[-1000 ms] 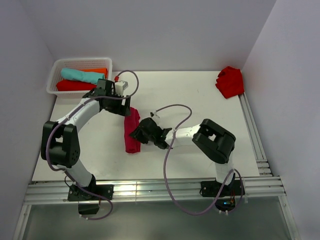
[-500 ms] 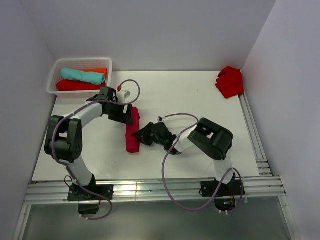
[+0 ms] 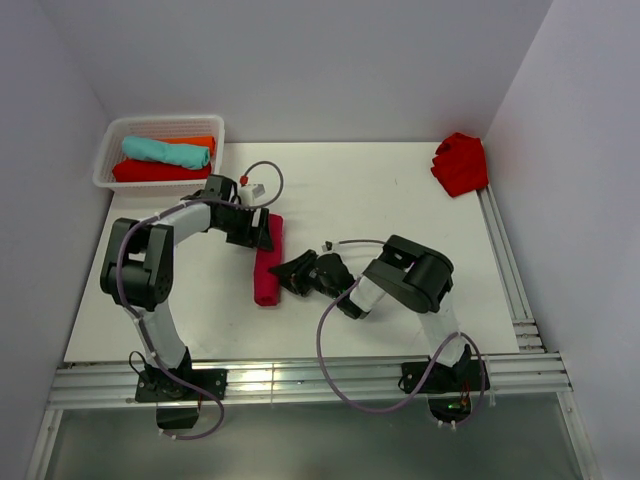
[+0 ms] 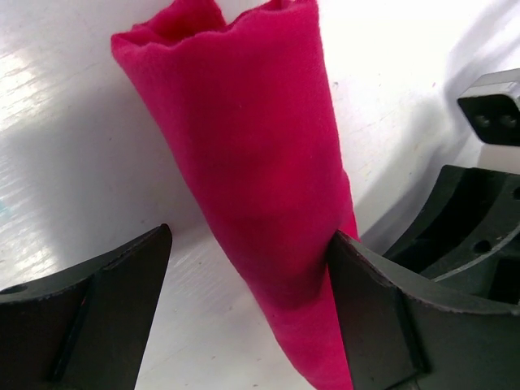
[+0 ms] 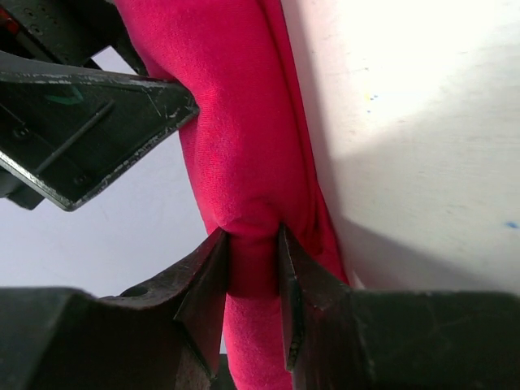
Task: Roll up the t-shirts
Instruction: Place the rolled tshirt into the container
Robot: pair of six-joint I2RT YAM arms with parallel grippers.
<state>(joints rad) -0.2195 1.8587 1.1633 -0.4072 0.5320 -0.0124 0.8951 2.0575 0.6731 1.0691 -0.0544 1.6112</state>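
Raspberry-crimson t-shirt (image 3: 265, 283), scarlet t-shirt (image 3: 461, 163), teal t-shirt (image 3: 165, 151) (all 3 plain), white basket (image 3: 160, 122)

far end of crimson roll (image 3: 266, 280) visible past left gripper (image 3: 264, 232) in top view, both wrist views crop it, orange tee (image 3: 200, 142) mostly covered by teal tee (image 3: 165, 151).

The top external view is bright, evenly lit from above and sharp, with soft shadows on the white table (image 3: 400, 190) and a glare patch on the near metal rail (image 3: 250, 378). In both wrist views the table blows out to near white beside the crimson t-shirt (image 4: 260, 162), which casts a soft grey shadow.
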